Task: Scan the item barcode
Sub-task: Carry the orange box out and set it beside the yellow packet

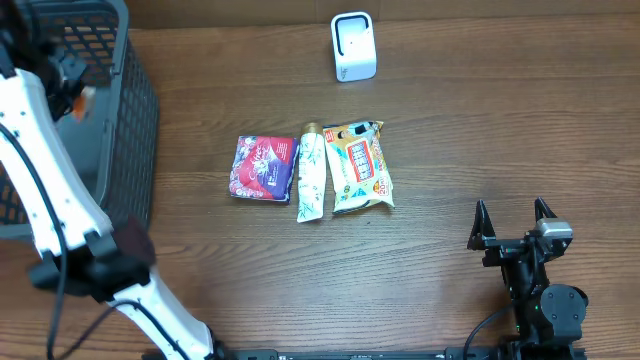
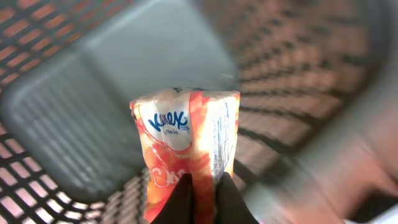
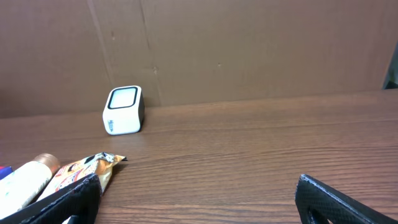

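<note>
Pinching an orange Kleenex pack [image 2: 186, 134] by its lower edge with the left jaws clamped on it, hanging above the floor of the grey mesh basket [image 1: 140, 110] at the desk's [image 1: 450, 130] left end. Resting with the right jaws spread wide, gripping nothing. Lying mid-desk in a row: purple pack [image 1: 264, 168], tube [image 1: 310, 172], snack pouch [image 1: 360, 165]. Standing behind them, well apart: white scanner [image 1: 353, 46].

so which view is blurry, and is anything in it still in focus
Left wrist view: the basket mesh is smeared and soft, and only the tissue pack reads fairly sharp. Overhead view: crisp apart from the blurred left arm, and evenly lit. Right wrist view: the scanner and the table grain are sharp.
</note>
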